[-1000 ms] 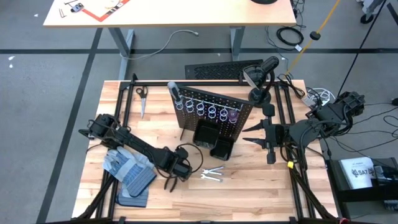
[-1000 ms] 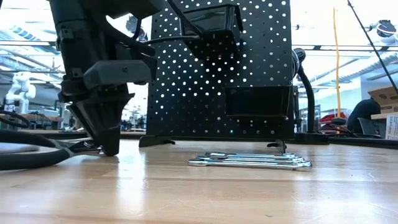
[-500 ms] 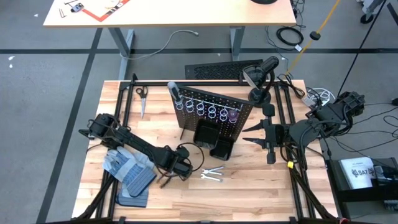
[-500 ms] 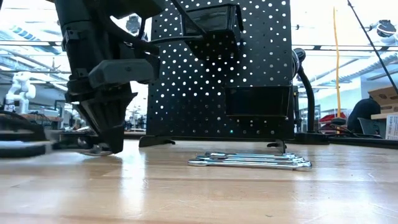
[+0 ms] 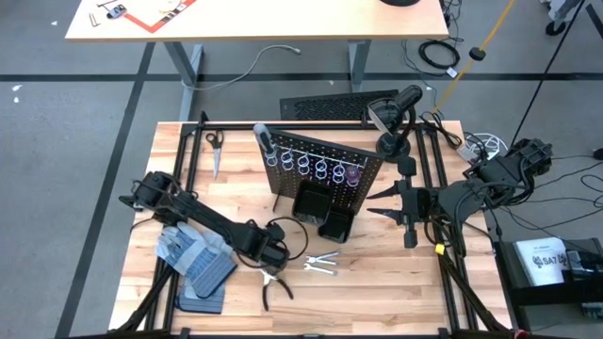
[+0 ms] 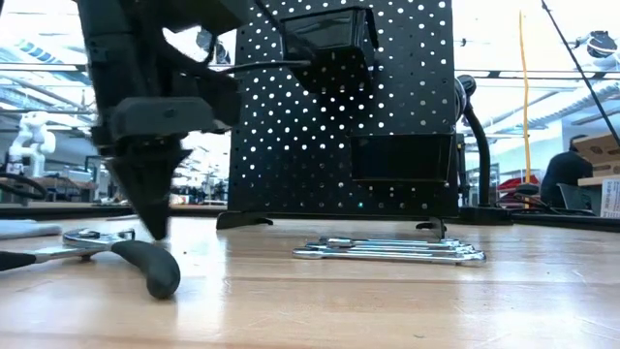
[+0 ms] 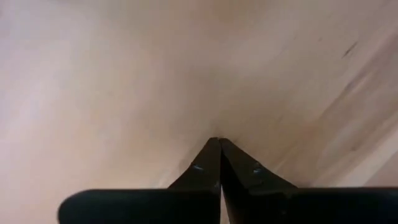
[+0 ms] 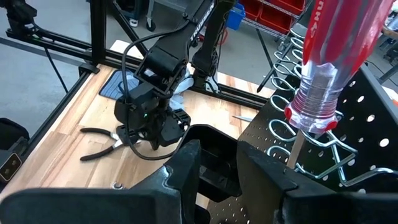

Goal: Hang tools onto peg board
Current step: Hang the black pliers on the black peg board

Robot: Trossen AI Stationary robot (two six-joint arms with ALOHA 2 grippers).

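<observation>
The black-and-silver pliers [image 5: 274, 286] lie flat on the wood, handles splayed toward the near edge, also seen in the low view [image 6: 116, 254]. My left gripper [image 7: 219, 140] points down just behind the pliers' head, shut on nothing, its tips close over bare wood [image 6: 155, 231]. Silver wrenches [image 5: 321, 263] lie in front of the peg board [image 5: 320, 174]. A red-handled screwdriver [image 8: 336, 56] hangs in a ring, and a grey-handled one [image 5: 264, 142] stands at the board's left end. My right gripper [image 5: 375, 204] waits open, raised at the board's right.
Blue-grey gloves [image 5: 194, 260] lie at the near left, beside my left arm. Scissors [image 5: 214, 151] lie at the far left. A black ribbed mat [image 5: 330, 105] lies behind the table. Black bins [image 5: 320, 215] stick out from the board's face.
My left gripper has shut fully while staying in place. The pliers, which lay under and between its fingers, have slid out toward the near edge and turned; they now lie free on the wood in front of the gripper.
</observation>
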